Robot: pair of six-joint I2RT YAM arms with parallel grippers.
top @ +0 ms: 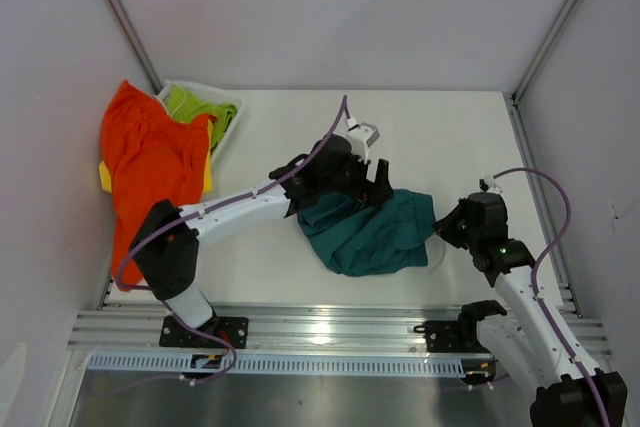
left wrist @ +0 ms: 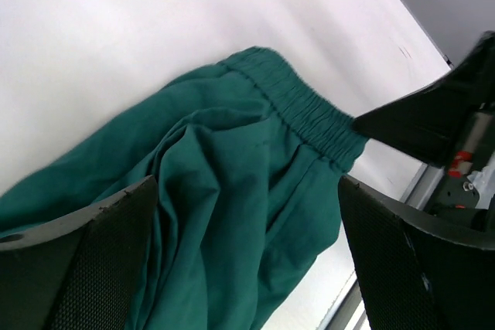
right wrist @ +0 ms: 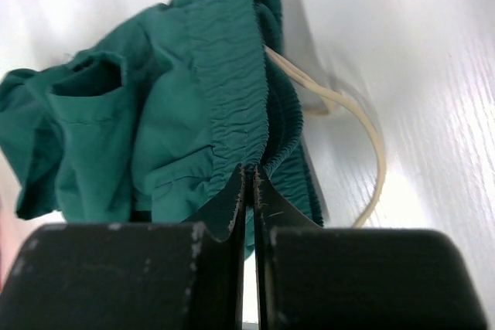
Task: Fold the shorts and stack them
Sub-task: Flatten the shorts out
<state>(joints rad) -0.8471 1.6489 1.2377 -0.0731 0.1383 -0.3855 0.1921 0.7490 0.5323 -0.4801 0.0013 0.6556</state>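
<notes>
Teal shorts (top: pixel 365 232) crumpled on the desk (top: pixel 450 137).
Right jaws clamp the waistband (right wrist: pixel 236 90); left jaws gape; drawstring (right wrist: pixel 371 144) partly hidden.

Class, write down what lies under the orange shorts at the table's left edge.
From under the orange shorts, yellow cloth peeks out on both sides; lime-green cloth shows beside their top edge. The rest beneath is covered.

White table (top: pixel 450 137), matte, even light. Plain pale walls (top: pixel 340 7) behind and both sides. Two metal posts (top: pixel 119 12) at back corners. Aluminium rail (top: pixel 320 327) along near edge, glare on it.
</notes>
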